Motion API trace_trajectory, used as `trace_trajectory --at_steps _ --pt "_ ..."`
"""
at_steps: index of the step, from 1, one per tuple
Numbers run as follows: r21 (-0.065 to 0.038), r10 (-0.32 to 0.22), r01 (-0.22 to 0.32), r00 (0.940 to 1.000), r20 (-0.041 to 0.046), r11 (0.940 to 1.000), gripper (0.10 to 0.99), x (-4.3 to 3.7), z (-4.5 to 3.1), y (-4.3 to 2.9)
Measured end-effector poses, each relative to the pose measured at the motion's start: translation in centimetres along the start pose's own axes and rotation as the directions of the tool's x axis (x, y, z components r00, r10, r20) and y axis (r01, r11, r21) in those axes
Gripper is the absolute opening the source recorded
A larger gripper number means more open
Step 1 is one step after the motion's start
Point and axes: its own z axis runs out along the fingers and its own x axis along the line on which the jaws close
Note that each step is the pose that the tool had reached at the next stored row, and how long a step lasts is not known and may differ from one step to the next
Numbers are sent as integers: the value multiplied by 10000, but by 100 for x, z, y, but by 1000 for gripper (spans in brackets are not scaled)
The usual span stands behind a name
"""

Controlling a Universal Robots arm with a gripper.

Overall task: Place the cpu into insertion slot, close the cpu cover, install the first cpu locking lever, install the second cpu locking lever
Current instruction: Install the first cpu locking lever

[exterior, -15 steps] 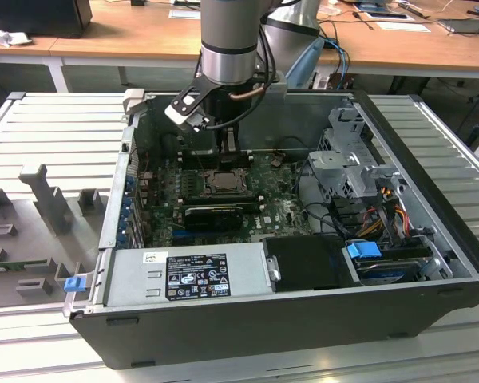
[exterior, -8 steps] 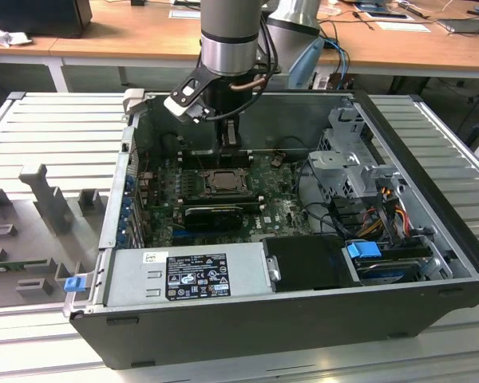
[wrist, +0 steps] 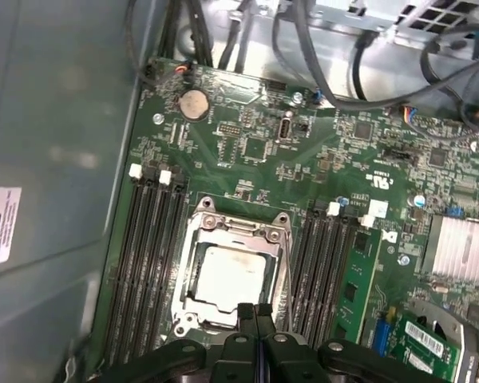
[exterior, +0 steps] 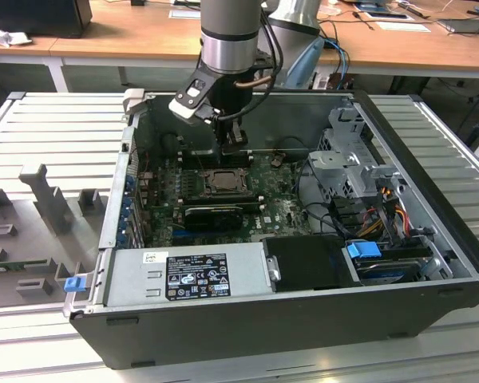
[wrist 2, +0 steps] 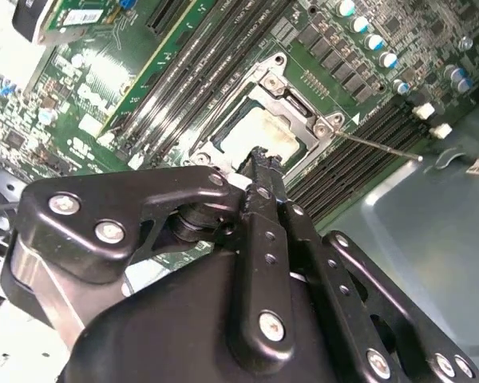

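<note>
Cpu [wrist: 227, 275] sits flat in the insertion slot [wrist: 191, 279], cpu cover [wrist: 239, 226] lying down around it. Pincer [wrist: 255, 311] hangs clenched on nothing right at the cover's edge, contact impossible to call.

— What stands at the back?
— Wooden tables [exterior: 104, 36] on white legs [exterior: 57, 77], with papers [exterior: 403, 25] and a black box [exterior: 40, 16] on top.
— And below?
— A ribbed grey metal desk [exterior: 56, 128], with grey moulded fixtures [exterior: 44, 191] on it at the exterior view's left.
</note>
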Motion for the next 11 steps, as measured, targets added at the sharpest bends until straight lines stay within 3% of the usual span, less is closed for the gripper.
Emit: trace_trajectory --at_steps 5,11 --pt "-11 -1010 1010 9949 -10 9949 106 0 0 0" --pt "-23 -1986 1986 9801 -19 9801 106 0 0 0"
